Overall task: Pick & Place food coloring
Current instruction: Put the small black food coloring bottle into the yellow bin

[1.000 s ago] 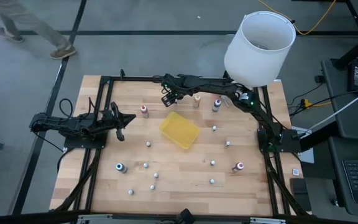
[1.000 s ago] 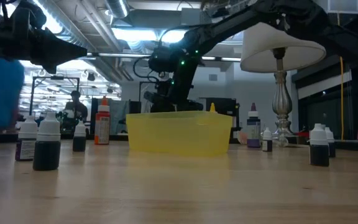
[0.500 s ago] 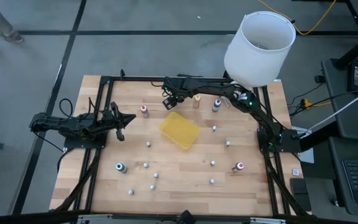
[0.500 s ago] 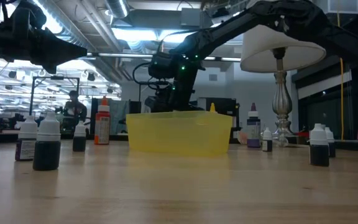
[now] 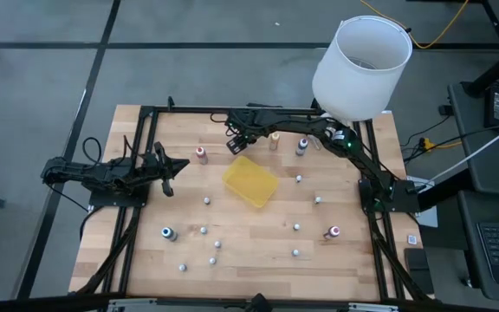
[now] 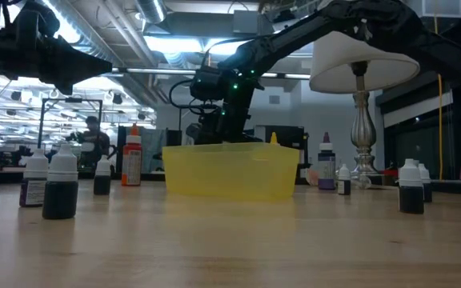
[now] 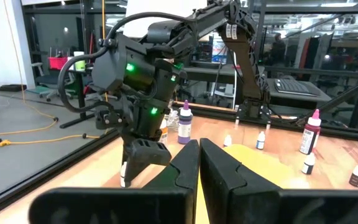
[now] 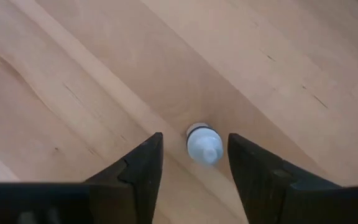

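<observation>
I am lining up on a small white-capped dropper bottle (image 8: 203, 144) standing on the table (image 8: 73, 74) beyond the yellow tray (image 5: 250, 180), likely light, slick and tippy. The right gripper (image 8: 191, 163) is straddling it, jaws apart, gripping nothing; I am aiming for the body below the cap. Left gripper (image 7: 197, 163) is waiting shut at the table's left edge.

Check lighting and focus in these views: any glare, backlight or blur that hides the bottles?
Low view: bright ceiling lights backlight the scene, so the right arm reads as a silhouette; the yellow tray is clear. Right wrist view: even light, white-capped bottle sharp between the open right gripper. Left wrist view: the shut left gripper blurs close up.
</observation>
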Controlling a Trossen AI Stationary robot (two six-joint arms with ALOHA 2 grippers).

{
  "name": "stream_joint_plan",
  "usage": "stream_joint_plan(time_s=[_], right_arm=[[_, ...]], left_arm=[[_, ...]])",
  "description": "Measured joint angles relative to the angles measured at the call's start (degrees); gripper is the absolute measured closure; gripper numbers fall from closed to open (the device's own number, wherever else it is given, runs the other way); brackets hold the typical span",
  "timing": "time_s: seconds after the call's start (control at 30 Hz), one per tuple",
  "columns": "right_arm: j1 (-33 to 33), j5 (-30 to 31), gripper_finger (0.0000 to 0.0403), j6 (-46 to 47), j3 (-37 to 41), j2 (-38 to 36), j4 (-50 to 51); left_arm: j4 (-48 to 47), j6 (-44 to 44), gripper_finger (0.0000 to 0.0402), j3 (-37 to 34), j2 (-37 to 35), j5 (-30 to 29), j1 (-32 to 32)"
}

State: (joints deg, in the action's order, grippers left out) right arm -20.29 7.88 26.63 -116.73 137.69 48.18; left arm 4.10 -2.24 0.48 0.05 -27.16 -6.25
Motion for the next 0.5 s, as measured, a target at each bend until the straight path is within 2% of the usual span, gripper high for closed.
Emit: stream_joint_plan(time_s=[0.5], right_arm=[[0.0, 1.6, 0.034, -3.0, 0.0, 0.0, -0.1]], left_arm=[[0.0, 0.0, 0.0391, 0.0, 0.0, 0.0, 0.0]])
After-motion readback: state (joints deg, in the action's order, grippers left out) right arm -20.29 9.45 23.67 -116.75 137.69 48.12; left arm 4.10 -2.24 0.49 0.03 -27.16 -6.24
